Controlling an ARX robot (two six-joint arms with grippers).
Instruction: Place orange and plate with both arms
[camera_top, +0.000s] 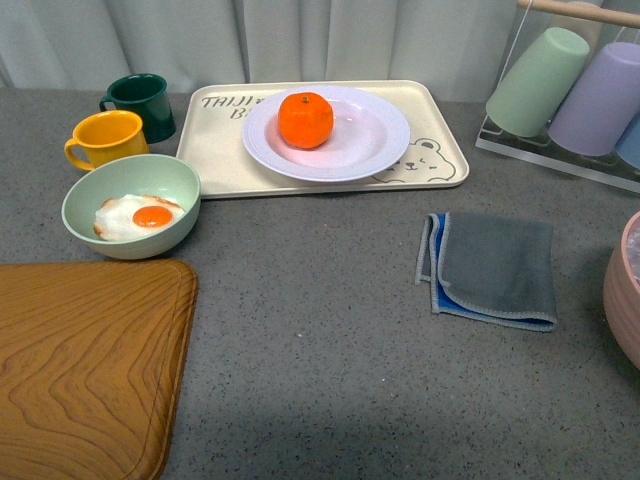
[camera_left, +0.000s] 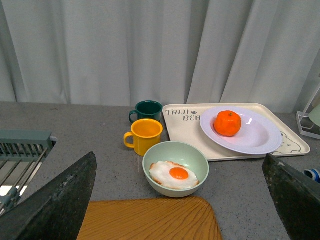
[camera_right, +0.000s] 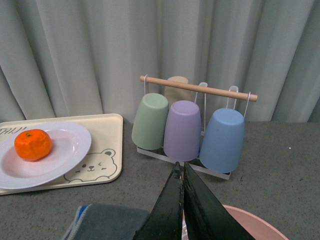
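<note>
The wooden board (camera_top: 85, 365) lies nearest, at the counter's (camera_top: 320, 380) near left. Far centre, the orange (camera_top: 306, 119) sits on the plate (camera_top: 375, 140), which rests on the bear tray (camera_top: 225, 150). Left hand (camera_left: 180, 200) is spread wide; right hand (camera_right: 182, 200) is pressed together, empty.

Left gripper (camera_left: 180, 200) has its jaws spread wide apart; right gripper (camera_right: 182, 200) has its jaws pressed together, holding nothing.

Beige bear tray (camera_top: 215, 150), green bowl (camera_top: 95, 205) with fried egg (camera_top: 140, 216), yellow mug (camera_top: 105, 138), dark green mug (camera_top: 142, 101), grey cloth (camera_top: 495, 265)
</note>
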